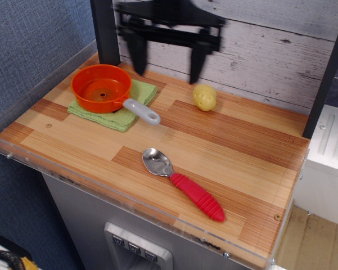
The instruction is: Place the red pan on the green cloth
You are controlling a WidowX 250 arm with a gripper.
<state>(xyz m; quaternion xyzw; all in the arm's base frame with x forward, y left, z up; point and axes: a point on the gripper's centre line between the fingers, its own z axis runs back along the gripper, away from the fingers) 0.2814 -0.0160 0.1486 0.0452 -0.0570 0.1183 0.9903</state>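
Observation:
The red pan point(101, 88) sits upright on the green cloth point(122, 115) at the back left of the wooden counter. Its light grey handle point(142, 112) points to the front right, past the cloth's edge. My gripper point(166, 70) is open and empty, raised above the counter near the back wall. It hangs to the right of the pan, between the pan and the potato, and is blurred by motion. Its two dark fingers point(138, 58) point down.
A yellow toy potato point(204, 97) lies near the back wall. A steel spoon with a red handle point(184, 184) lies at the front middle. A clear plastic rim point(129, 199) edges the counter. A dark post point(104, 31) stands at the back left.

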